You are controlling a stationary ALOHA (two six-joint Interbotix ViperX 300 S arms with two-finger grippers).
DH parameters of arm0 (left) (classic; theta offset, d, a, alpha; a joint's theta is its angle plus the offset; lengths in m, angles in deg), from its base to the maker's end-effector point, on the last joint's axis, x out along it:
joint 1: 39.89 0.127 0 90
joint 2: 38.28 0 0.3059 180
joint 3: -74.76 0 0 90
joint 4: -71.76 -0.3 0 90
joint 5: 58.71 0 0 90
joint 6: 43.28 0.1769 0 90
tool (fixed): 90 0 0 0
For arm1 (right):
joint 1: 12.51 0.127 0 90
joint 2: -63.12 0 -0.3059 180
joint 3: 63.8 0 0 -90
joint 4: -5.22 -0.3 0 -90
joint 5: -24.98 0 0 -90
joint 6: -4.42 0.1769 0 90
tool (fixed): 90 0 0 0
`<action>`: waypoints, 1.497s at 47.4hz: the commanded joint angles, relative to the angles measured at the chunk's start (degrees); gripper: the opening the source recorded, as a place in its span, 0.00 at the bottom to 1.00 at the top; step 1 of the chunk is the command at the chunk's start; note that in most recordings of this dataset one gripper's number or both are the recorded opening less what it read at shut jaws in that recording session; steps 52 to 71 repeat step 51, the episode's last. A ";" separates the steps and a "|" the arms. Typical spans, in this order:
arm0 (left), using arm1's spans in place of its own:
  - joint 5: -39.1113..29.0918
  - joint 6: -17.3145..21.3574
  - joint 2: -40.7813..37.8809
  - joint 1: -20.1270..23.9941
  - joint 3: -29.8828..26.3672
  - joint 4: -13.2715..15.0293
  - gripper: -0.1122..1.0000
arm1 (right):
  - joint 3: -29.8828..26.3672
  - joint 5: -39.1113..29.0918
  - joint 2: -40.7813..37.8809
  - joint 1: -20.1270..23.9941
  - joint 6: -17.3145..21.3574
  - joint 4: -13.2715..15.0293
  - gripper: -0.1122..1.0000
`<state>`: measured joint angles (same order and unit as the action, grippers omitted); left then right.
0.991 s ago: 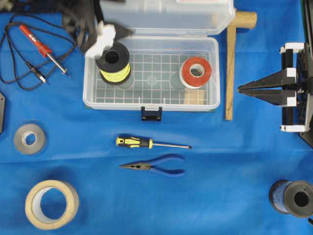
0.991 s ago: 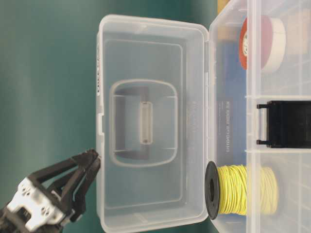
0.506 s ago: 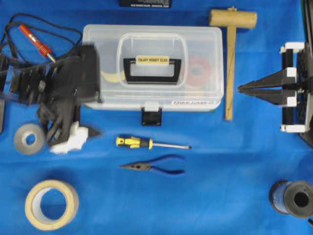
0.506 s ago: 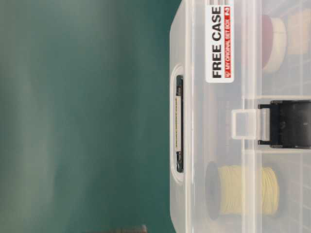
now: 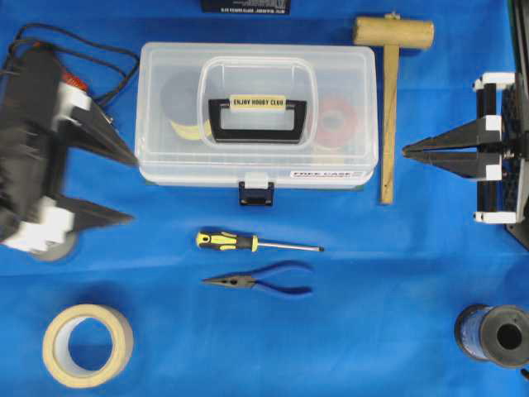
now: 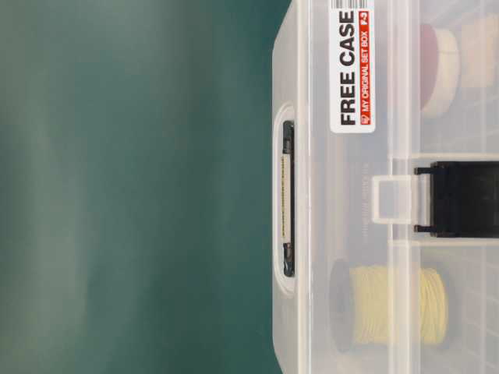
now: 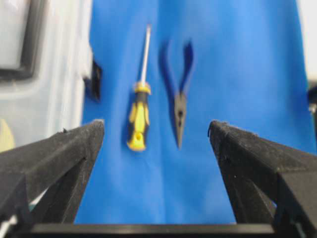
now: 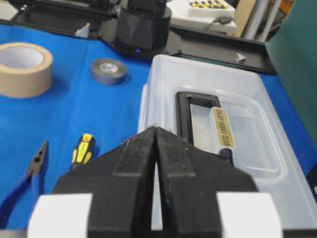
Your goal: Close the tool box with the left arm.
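The clear plastic tool box (image 5: 256,116) stands at the back middle with its lid down flat and the black handle on top. Its black latch (image 5: 256,192) hangs at the front edge. The table-level view shows the lid (image 6: 343,234) resting on the base, with the yellow wire spool (image 6: 390,304) inside. My left gripper (image 5: 132,189) is open and empty, just left of the box and apart from it. In the left wrist view (image 7: 156,131) its fingers are spread wide over blue cloth. My right gripper (image 5: 405,150) is shut and empty to the right of the box, and its wrist view (image 8: 156,130) looks onto the lid.
A wooden mallet (image 5: 388,99) lies right of the box. A yellow screwdriver (image 5: 248,241) and blue pliers (image 5: 264,281) lie in front. Beige tape (image 5: 87,345) sits front left and a black spool (image 5: 494,335) front right. Black cables (image 5: 99,54) lie back left.
The lid went from open to closed. My left gripper moved from behind the lid down to the box's left side and stayed wide open. The right arm has not moved.
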<state>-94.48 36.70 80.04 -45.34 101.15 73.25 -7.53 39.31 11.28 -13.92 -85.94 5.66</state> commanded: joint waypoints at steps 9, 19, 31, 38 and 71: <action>14.41 6.59 16.17 1.05 12.92 -0.18 0.93 | -1.05 0.62 -0.09 -0.09 0.00 0.09 0.10; 22.15 11.43 25.31 1.85 25.05 0.00 0.93 | -1.05 0.62 0.00 -0.09 0.00 0.09 0.10; 29.27 10.28 33.75 1.85 38.41 1.14 0.93 | -1.14 0.70 0.44 -0.18 0.00 0.09 0.10; 31.20 8.44 34.80 1.76 41.75 1.14 0.93 | -1.14 0.62 0.35 -0.18 0.00 0.09 0.10; 33.40 8.44 34.28 1.76 42.71 0.97 0.93 | -1.14 0.44 0.44 -0.18 0.00 0.00 0.10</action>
